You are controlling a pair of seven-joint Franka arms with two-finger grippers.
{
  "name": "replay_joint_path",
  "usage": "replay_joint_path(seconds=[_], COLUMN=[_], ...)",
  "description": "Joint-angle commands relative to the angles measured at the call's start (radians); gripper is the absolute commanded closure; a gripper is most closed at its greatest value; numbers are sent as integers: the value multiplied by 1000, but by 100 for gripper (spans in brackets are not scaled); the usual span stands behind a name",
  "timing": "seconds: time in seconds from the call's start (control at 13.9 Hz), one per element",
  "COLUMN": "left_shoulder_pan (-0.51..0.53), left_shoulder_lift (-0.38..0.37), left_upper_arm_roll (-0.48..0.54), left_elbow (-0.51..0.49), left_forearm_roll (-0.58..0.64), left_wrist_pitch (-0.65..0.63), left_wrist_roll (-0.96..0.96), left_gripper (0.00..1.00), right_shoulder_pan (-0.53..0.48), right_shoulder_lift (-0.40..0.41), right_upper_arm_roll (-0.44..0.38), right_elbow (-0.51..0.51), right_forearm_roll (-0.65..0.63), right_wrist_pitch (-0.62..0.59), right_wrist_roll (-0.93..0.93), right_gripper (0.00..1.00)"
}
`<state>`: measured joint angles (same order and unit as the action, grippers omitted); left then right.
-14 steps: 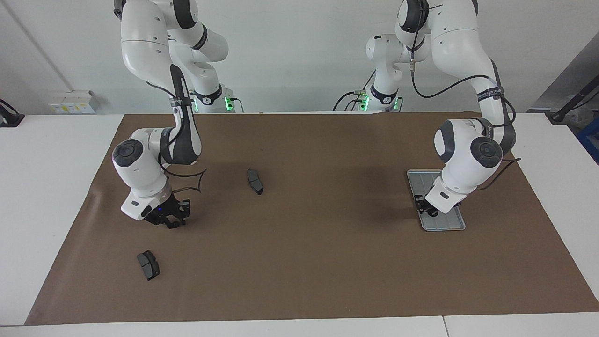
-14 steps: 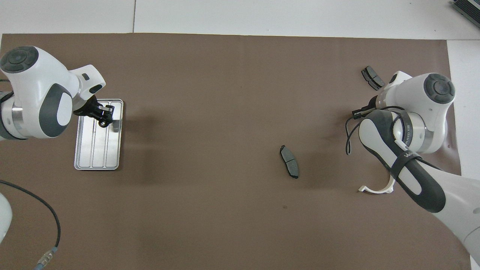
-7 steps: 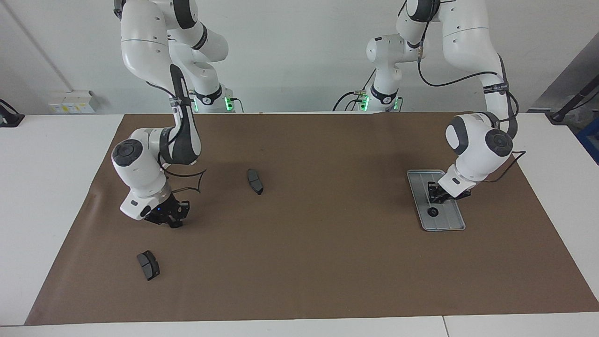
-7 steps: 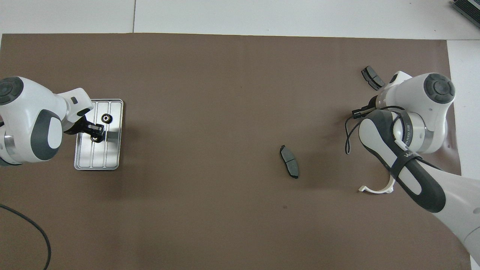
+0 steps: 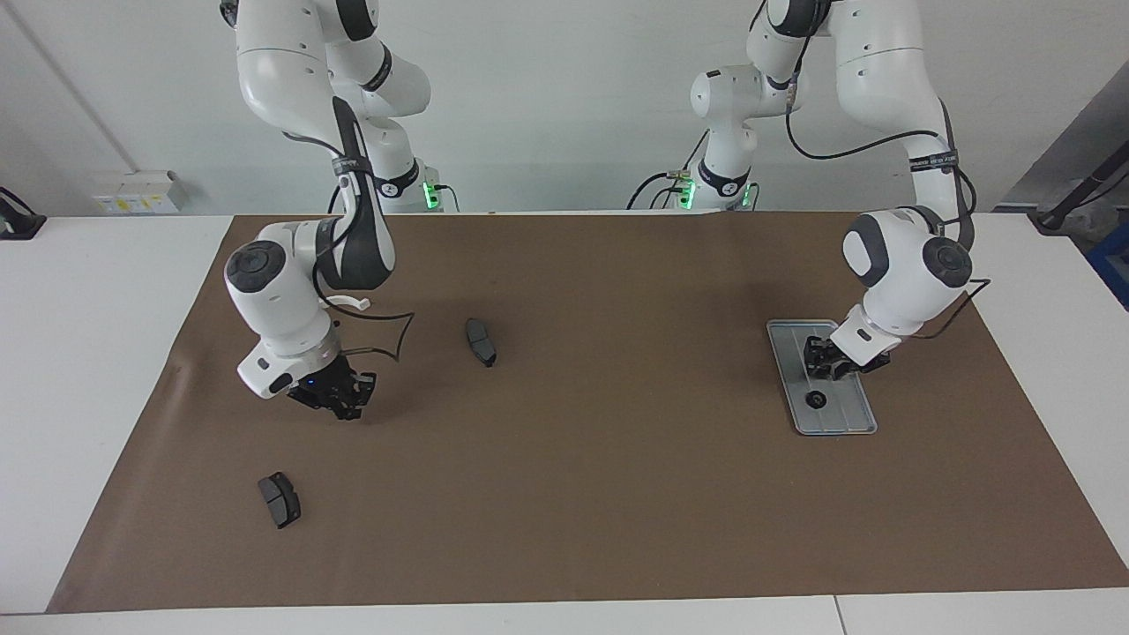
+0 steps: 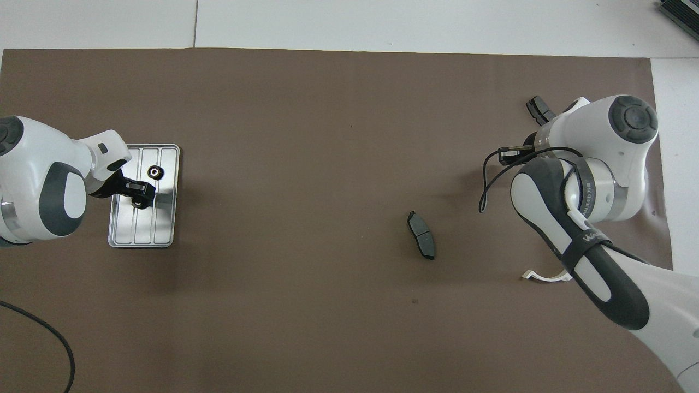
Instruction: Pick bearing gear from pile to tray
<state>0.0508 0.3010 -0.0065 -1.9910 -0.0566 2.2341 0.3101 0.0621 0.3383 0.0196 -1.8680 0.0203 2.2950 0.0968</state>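
The silver tray [image 5: 848,420] lies toward the left arm's end of the table. One black gear [image 5: 817,399] sits on it, at the end farther from the robots; it also shows in the overhead view [image 6: 155,172]. My left gripper [image 5: 827,369] is open and empty, a little above the tray [image 6: 143,233], apart from the gear. My right gripper [image 5: 344,401] hangs above the mat toward the right arm's end; in the overhead view it shows just left of its wrist. Two dark grey pads [image 5: 481,341] [image 5: 280,499] and a white half-ring bracket [image 5: 353,302] lie scattered on the mat.
A brown mat [image 5: 600,494] covers the table. In the overhead view one pad [image 6: 421,234] lies mid-mat, the other [image 6: 538,111] is half under the right wrist, and the bracket [image 6: 546,277] lies beside the right forearm.
My left gripper let go of the gear on the tray, and moved lower and back toward the robots. My right gripper rose from the mat and moved toward the table's middle.
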Motion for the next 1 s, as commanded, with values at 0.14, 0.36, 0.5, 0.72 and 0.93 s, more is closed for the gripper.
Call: replay_joint_path(seconds=[0.14,0.36,0.5,0.72,0.93], left_shoulder_pan=[-29,-141,-221,-313,-396], left_shoulder_lift=[-16,-13,-10,-8,-6], left_upper_arm_roll=[-10,-7,-6,-4,-4], left_elbow=[78,126,129,127,127], left_forearm_roll=[-91,-88,-81,-77,-39], left_wrist_pitch=[-39,-48,-36,-5,15], left_wrist_roll=[-14,-249,-395,-537,-641], left_gripper=[13,14,14,15,21], right_shoulder_pan=[148,249,313,415,472], right_shoulder_lift=[-13,-15,-6,45,93], right_upper_arm_roll=[3,10,11,10,11], right_elbow=[43,41,41,40,33], right_forearm_roll=[16,16,16,16,16], right_wrist_pitch=[-83,-71,-39,52,118], right_wrist_roll=[251,387,492,639,684], right_gripper=[100,100,100,100,100])
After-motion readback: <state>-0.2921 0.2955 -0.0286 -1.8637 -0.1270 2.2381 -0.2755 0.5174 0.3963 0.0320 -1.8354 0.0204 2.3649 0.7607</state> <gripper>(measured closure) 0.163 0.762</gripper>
